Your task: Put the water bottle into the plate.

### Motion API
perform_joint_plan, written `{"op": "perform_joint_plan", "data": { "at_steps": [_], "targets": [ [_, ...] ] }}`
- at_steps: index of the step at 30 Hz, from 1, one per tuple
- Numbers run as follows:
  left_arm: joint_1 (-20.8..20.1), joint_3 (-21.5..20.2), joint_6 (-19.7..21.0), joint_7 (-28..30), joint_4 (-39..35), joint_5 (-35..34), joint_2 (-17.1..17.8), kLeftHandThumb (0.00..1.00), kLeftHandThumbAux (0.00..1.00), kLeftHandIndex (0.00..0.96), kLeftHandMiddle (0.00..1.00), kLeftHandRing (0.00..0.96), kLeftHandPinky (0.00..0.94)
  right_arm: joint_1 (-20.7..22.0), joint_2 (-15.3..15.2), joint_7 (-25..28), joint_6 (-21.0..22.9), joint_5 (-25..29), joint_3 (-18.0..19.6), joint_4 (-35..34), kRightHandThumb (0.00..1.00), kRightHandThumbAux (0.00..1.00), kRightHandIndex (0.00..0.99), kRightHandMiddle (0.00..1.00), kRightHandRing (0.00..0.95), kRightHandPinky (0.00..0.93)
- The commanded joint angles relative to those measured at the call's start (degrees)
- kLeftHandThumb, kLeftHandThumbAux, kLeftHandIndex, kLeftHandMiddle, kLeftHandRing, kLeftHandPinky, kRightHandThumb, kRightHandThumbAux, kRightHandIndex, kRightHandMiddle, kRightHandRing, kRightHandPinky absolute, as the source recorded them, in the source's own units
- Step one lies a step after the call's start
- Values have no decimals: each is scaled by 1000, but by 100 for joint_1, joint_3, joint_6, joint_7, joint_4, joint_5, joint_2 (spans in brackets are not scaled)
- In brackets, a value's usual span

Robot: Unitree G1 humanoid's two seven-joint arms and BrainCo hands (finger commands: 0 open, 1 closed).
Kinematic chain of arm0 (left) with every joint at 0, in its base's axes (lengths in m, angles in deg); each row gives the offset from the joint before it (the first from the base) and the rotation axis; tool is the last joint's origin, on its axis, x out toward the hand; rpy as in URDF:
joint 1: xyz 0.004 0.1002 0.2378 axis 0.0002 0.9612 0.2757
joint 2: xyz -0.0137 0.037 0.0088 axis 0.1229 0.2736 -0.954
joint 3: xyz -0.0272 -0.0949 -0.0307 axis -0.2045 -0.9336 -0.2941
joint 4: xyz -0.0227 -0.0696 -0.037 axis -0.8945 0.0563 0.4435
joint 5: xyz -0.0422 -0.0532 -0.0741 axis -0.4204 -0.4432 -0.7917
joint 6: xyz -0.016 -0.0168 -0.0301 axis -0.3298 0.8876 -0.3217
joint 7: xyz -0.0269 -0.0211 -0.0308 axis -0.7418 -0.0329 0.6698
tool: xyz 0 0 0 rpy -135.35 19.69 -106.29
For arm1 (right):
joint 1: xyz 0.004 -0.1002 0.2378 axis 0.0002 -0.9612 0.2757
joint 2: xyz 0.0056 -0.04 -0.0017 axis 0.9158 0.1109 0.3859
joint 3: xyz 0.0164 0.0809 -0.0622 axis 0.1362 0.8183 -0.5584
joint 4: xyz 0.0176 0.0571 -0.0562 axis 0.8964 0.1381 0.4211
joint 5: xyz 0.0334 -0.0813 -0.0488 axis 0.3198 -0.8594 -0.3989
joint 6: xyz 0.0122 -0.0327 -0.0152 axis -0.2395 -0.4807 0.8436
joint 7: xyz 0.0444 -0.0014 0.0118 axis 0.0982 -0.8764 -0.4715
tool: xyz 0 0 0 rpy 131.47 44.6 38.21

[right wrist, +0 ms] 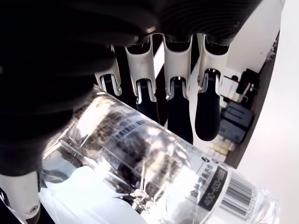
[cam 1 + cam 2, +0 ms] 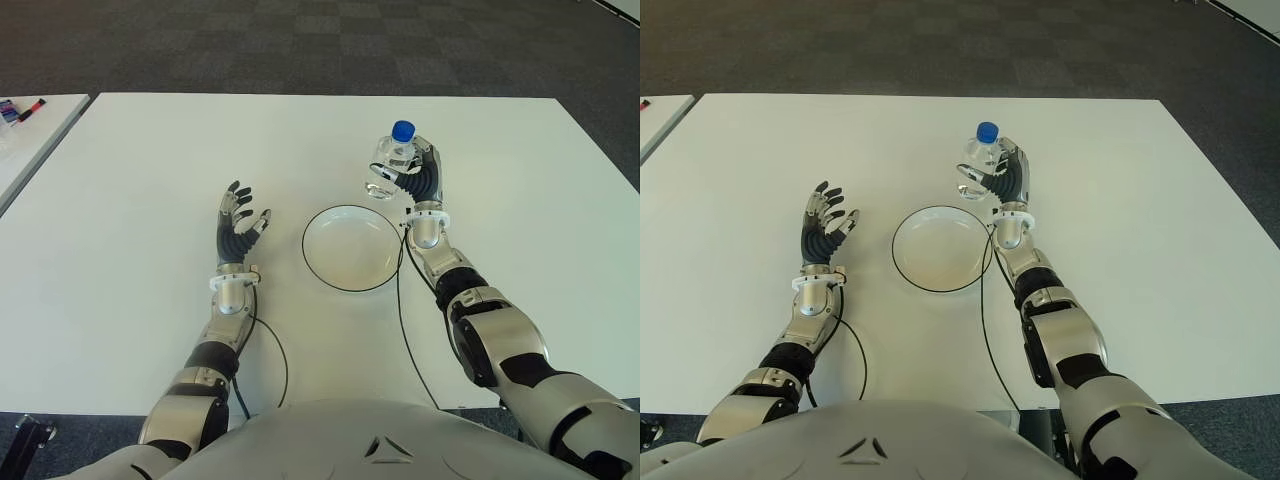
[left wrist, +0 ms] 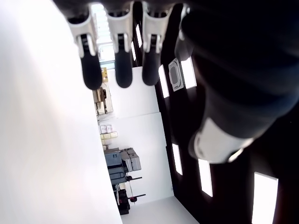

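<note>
Fingers (image 1: 180, 109) of right hand (image 2: 420, 180) wrapped around water bottle (image 2: 392, 160), held above white table (image 2: 150, 150), just beyond far right rim of plate (image 2: 312, 262). Plate holds nothing: white, dark-rimmed. Bottle clear, blue cap, printed label, roughly upright. Left hand (image 2: 237, 225) left of plate, palm sideways, fingers spread loose, gripping nothing.

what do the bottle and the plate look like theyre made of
Water bottle, held in the right hand: looks like thin clear plastic, glossy; you see through it, the wall is crinkled in the right wrist view, with a blue cap, likely plastic. Plate: smooth white with a thin dark rim; could be ceramic or melamine, the look leaves that open. The left hand shows left of the plate.
</note>
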Motion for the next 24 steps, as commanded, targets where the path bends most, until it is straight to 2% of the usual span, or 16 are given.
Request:
{"op": "perform_joint_plan", "data": {
  "at_steps": [1,14,24],
  "targets": [
    [165,3,110,117,119,-27,-47,293,773,117,209,232,281,-142,34,50,-227,-20,-20,-275,841,680,392,517,578,549],
    [117,-31,153,222,153,-137,-98,304,762,111,205,231,289,-704,77,796,-655,306,73,-747,840,682,386,525,604,572],
    [105,9,200,86,150,3,-84,294,760,108,198,221,271,-1090,105,988,-637,201,40,-1329,838,684,378,537,637,632]
  ]
}}
